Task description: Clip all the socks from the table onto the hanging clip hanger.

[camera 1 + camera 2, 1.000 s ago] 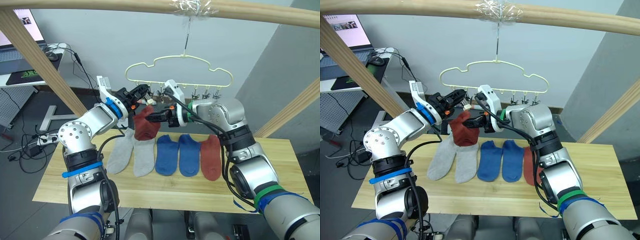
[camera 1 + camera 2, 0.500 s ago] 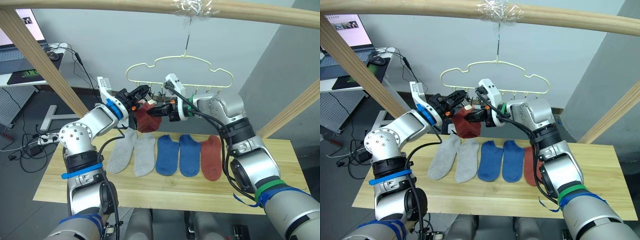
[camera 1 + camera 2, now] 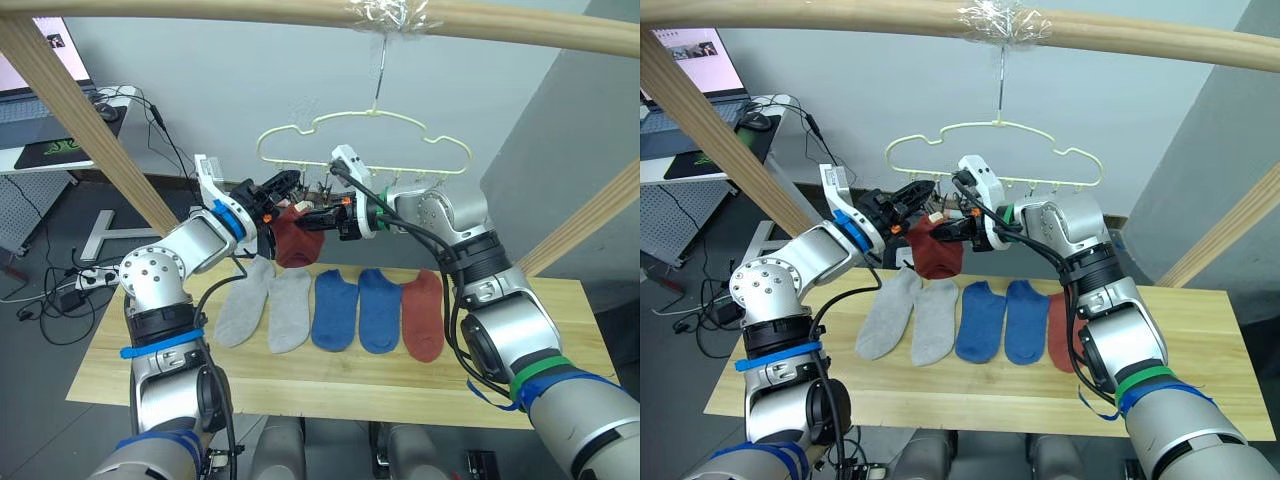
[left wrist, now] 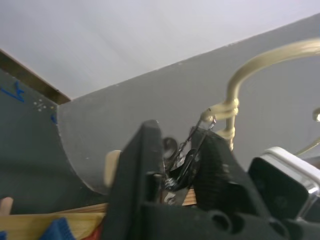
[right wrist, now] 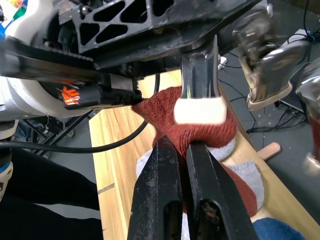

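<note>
Since a second ago the right arm has held the red sock point(image 3: 296, 240) over the table just under the hanger point(image 3: 365, 140), and the hanger has swung slightly right. Right gripper point(image 5: 181, 150) is clamped on the sock's edge, fingers point(image 5: 159, 165) pressed together with knit between them. Left gripper point(image 4: 175, 172) is opening around a metal clip point(image 4: 186, 155) at the hanger's left end; the sock top sits right at that clip. Sock body hangs below both grippers, above the table point(image 3: 140, 370). Five socks lie in a row on the table: two grey point(image 3: 265, 308), two blue point(image 3: 357, 308), one red point(image 3: 423, 315), side by side and touching. Hanger hook hangs from the pole point(image 3: 300, 10) overhead.
</note>
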{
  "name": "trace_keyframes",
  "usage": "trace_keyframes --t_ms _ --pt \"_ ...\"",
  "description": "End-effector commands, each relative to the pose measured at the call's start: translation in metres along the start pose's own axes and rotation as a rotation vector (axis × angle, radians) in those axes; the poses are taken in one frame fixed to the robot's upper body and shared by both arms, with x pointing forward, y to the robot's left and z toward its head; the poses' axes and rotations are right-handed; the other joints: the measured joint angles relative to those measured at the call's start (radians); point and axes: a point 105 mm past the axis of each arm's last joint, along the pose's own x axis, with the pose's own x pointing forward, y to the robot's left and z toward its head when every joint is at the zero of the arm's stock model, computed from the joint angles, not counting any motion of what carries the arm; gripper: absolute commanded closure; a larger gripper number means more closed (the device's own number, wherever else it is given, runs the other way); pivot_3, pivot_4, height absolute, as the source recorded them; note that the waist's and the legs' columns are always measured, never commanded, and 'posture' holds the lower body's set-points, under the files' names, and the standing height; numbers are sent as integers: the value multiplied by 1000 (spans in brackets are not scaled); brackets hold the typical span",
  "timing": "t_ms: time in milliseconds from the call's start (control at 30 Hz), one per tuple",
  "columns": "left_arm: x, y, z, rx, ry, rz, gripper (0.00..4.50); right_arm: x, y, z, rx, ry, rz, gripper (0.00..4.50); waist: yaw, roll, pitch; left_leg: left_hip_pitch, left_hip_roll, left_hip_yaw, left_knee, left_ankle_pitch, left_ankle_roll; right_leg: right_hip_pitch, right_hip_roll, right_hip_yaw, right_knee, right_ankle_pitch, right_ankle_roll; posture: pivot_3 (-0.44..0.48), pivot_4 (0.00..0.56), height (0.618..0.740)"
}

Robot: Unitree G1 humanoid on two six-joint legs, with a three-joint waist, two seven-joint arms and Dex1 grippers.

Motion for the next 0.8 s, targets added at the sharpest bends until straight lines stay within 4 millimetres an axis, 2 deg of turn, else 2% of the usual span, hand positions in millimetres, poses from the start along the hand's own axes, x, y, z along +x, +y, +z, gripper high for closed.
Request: trace_keyframes --t_ms 33,200,300,433,667,800 --pt "-2 -6 5 6 -20 -30 2196 -3 10 20 -46 -55 31 4500 2 0 0 0 0 0 0 0 0 0 0 0 0 0 0 190 154 740" --pt "-4 -10 12 -25 -44 -62 2196 -1 10 15 -36 -49 35 4500 3 0 0 -2 0 0 0 0 0 -1 0 -1 0 0 0 190 154 740" --pt "-6 -10 13 -14 -44 -62 2153 0 10 13 -33 -47 31 3777 3 0 0 -2 0 0 0 0 0 -2 0 -1 0 0 0 190 157 740" --pt "-8 -9 16 74 -43 -28 2153 1 11 9 -31 -40 32 2361 3 0 0 -4 0 0 0 0 0 -4 0 -1 0 0 0 190 158 740" --pt "-23 -14 9 478 -20 50 2153 -11 16 -14 9 -42 17 22 6 -1 -1 -6 0 0 0 0 -1 -6 -1 0 0 0 0 216 157 740" --pt "-32 -16 -1 588 -9 50 2153 -26 19 -29 0 -54 -25 22 12 0 -1 -6 0 0 0 1 -1 -7 -1 0 2 0 0 226 158 740"
